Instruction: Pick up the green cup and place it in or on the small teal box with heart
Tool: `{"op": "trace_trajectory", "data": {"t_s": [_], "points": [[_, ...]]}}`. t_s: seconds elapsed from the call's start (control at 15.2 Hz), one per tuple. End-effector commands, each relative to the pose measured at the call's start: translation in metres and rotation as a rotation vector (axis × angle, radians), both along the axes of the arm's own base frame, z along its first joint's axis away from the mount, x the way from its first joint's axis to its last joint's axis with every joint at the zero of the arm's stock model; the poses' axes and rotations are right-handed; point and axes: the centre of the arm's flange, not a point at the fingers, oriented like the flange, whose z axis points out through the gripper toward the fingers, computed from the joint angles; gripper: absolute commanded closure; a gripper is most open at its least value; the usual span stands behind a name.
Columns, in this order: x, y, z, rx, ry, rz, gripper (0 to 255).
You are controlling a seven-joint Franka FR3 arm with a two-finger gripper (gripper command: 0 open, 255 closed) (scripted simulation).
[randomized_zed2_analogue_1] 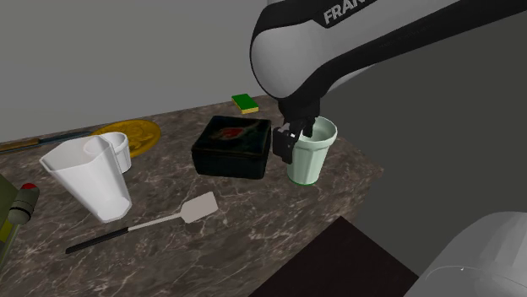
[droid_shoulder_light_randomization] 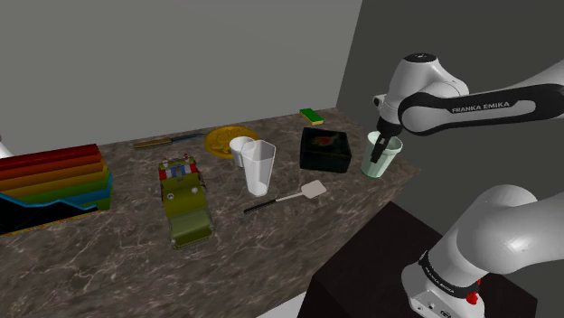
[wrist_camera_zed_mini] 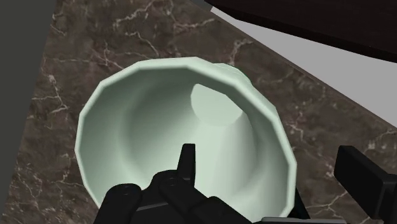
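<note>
Green cup (droid_shoulder_light_randomization: pixel 381 155) stands upright on the marble counter (droid_shoulder_light_randomization: pixel 271 253), close to the counter's end, and my gripper (droid_shoulder_light_randomization: pixel 387 144) is right on top of it. It is a very pale green. From the wrist camera I look straight down into the cup (wrist_camera_zed_mini: pixel 159 121). The gripper (wrist_camera_zed_mini: pixel 270 159) straddles its wall, with one finger (wrist_camera_zed_mini: pixel 187 159) down inside the bowl and the other outside the rim. The fingers stand well apart with the wall between them, and I see neither one pressing on it, so nothing is gripped.

In the second exterior view the gripper (randomized_zed2_analogue_1: pixel 296 139) hangs at the rim of the cup (randomized_zed2_analogue_1: pixel 311 160), whose base sits flat on the stone.

The box (droid_shoulder_light_randomization: pixel 325 149) lies just beside the hand, next to the cup. It reads to me as black, with a red mark on its lid. Past the box, farther from the hand, a white spatula (randomized_zed2_analogue_1: pixel 143 224) lies flat, and beyond that stand a tall white pitcher (randomized_zed2_analogue_1: pixel 89 177) and a small white cup (randomized_zed2_analogue_1: pixel 118 152) just beside it. A yellow plate (randomized_zed2_analogue_1: pixel 131 135) lies behind those two. A green and yellow sponge (randomized_zed2_analogue_1: pixel 247 103) sits beyond the box, toward the wall. Well away from the hand are an olive toy truck (droid_shoulder_light_randomization: pixel 185 203) and a stack of rainbow-coloured trays (droid_shoulder_light_randomization: pixel 50 176).
</note>
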Motion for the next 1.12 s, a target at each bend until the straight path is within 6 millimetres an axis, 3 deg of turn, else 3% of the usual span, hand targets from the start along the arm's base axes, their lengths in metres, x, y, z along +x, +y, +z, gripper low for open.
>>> {"op": "trace_trajectory", "data": {"t_s": [0.0, 0.07, 0.13, 0.73, 1.06], "points": [[0.0, 0.0, 0.0, 0.0, 0.0, 0.0, 0], [0.0, 0.0, 0.0, 0.0, 0.0, 0.0, 0], [0.0, 0.0, 0.0, 0.0, 0.0, 0.0, 255], [0.0, 0.0, 0.0, 0.0, 0.0, 0.0, 255], [0.0, 0.0, 0.026, 0.0, 0.0, 0.0, 255]]}}
